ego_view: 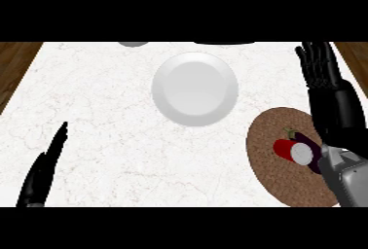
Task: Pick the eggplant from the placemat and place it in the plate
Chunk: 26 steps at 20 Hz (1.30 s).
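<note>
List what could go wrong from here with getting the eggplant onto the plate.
1. The dark purple eggplant lies partly under the right forearm, against a red cylindrical can on the round brown woven placemat; a grasp might catch or knock the can instead.
2. The open right hand sits beyond the placemat, so pulling back could sweep both items.
3. The white round plate looks shallow; the eggplant may roll off.
</note>
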Each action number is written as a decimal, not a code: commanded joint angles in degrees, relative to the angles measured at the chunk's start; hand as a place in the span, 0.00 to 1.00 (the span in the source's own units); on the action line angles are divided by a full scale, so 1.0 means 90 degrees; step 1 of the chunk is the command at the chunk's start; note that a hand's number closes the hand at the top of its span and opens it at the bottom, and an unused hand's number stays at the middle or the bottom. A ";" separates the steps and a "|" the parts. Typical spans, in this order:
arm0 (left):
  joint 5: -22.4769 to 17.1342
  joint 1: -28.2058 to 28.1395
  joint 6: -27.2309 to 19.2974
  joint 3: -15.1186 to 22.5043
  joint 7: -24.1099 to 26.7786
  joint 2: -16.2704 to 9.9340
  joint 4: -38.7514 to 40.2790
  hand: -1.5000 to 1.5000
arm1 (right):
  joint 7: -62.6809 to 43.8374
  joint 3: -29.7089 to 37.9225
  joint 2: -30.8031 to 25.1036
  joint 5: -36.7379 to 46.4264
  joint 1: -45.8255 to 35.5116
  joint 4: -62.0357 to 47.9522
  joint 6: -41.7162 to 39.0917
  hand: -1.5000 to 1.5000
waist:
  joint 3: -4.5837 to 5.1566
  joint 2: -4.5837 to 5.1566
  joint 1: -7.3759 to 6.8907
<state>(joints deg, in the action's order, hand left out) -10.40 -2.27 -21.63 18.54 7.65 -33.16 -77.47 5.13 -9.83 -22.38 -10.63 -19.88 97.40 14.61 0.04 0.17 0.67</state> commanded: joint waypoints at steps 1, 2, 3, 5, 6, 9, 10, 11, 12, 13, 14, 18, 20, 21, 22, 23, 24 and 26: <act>-0.0115 0.0059 0.0209 -0.0033 -0.0092 0.0296 0.0121 0.50 | 0.0562 0.0718 -0.0234 -0.0908 -0.0094 -0.0923 -0.1139 1.00 | -0.0010 0.0007 -0.0114; -0.0288 -0.0073 0.0154 0.0066 -0.0072 0.0504 0.0040 0.50 | 0.0563 0.1166 -0.0581 -0.1636 -0.0022 -0.1148 -0.1731 1.00 | -0.0025 0.0059 -0.0144; -0.0611 0.0121 0.0341 -0.0018 -0.0469 0.0556 -0.0016 0.50 | 0.0627 0.1135 -0.0496 -0.1892 0.0132 -0.1391 -0.2019 1.00 | -0.0047 0.0128 -0.0138; -0.0852 0.0195 0.0353 0.0132 -0.0617 0.1045 -0.0028 0.50 | 0.0321 0.1236 -0.0587 -0.2448 -0.0019 -0.1696 -0.2611 1.00 | -0.0064 0.0265 -0.0163; -0.1028 0.0110 0.0456 0.0123 -0.0683 0.1113 -0.0072 0.50 | 0.0244 0.1277 -0.0648 -0.2652 0.0055 -0.1844 -0.2877 1.00 | -0.0082 0.0317 -0.0219; -0.1263 0.0202 0.0738 0.0331 -0.0775 0.1426 -0.0230 0.50 | 0.0557 0.1562 -0.1540 -0.1468 0.0326 -0.3322 -0.2601 1.00 | -0.0059 0.0338 -0.0284; -0.1340 0.0324 0.0664 0.0312 -0.0939 0.1562 -0.0216 0.50 | 0.0703 0.1823 -0.1537 -0.1872 0.0299 -0.3637 -0.2937 0.00 | -0.0064 0.0272 -0.0215; -0.1343 0.0322 0.0697 0.0389 -0.1022 0.1589 -0.0242 0.50 | 0.1030 0.1966 -0.1476 -0.1999 0.0356 -0.3972 -0.3147 0.00 | -0.0079 0.0268 -0.0235; -0.1423 0.0345 0.0848 0.0313 -0.1027 0.1501 -0.0129 0.50 | 0.1353 0.2077 -0.1388 -0.2145 0.0322 -0.4325 -0.3436 0.00 | -0.0073 0.0249 -0.0280; -0.1418 0.0245 0.0752 0.0310 -0.1128 0.1465 -0.0303 0.50 | 0.1516 0.2270 -0.1540 -0.2336 0.0354 -0.4647 -0.3845 0.00 | -0.0078 0.0191 -0.0314; -0.1377 0.0331 0.0742 0.0396 -0.1167 0.1553 -0.0280 0.50 | 0.1657 0.2332 -0.1579 -0.2422 0.0267 -0.4973 -0.4177 0.00 | -0.0077 0.0196 -0.0330; -0.1410 0.0665 0.0748 0.0270 -0.1420 0.1532 -0.0114 0.50 | 0.2390 0.2239 -0.2085 -0.1988 0.0038 -0.6127 -0.5452 0.00 | -0.0065 0.0182 -0.0395; -0.1394 0.0676 0.0728 0.0374 -0.1454 0.1659 -0.0241 0.50 | 0.2742 0.2135 -0.2343 -0.1628 -0.0018 -0.6549 -0.5854 0.00 | -0.0065 0.0166 -0.0424; -0.1338 0.0611 0.0765 0.0467 -0.1503 0.1593 -0.0356 0.50 | 0.2639 0.2092 -0.2542 -0.1518 -0.0262 -0.6697 -0.5946 0.00 | -0.0070 0.0172 -0.0533; -0.1441 0.0740 0.0744 0.0256 -0.1628 0.1499 -0.0308 0.50 | 0.2824 0.1811 -0.2779 -0.1126 -0.0134 -0.6507 -0.6234 0.00 | -0.0060 0.0144 -0.0450; -0.1366 0.0814 0.0708 0.0366 -0.1610 0.1627 -0.0206 0.50 | 0.2903 0.1538 -0.2914 -0.0746 -0.0099 -0.6392 -0.6296 0.00 | -0.0062 0.0172 -0.0451; -0.1432 0.0904 0.0809 0.0296 -0.1691 0.1546 -0.0189 0.50 | 0.2912 0.1315 -0.2953 -0.0461 -0.0251 -0.6325 -0.6277 0.00 | -0.0057 0.0168 -0.0498; -0.1373 0.0735 0.0749 0.0450 -0.1602 0.1706 -0.0235 0.50 | 0.2955 0.1032 -0.3424 -0.0133 -0.0276 -0.6203 -0.6782 0.00 | -0.0050 0.0128 -0.0472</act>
<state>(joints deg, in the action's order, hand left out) -22.90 3.97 -14.86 21.84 -6.09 -18.73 -79.57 27.26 3.80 -47.72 -18.21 -21.23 42.32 -37.48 -0.50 1.59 -3.49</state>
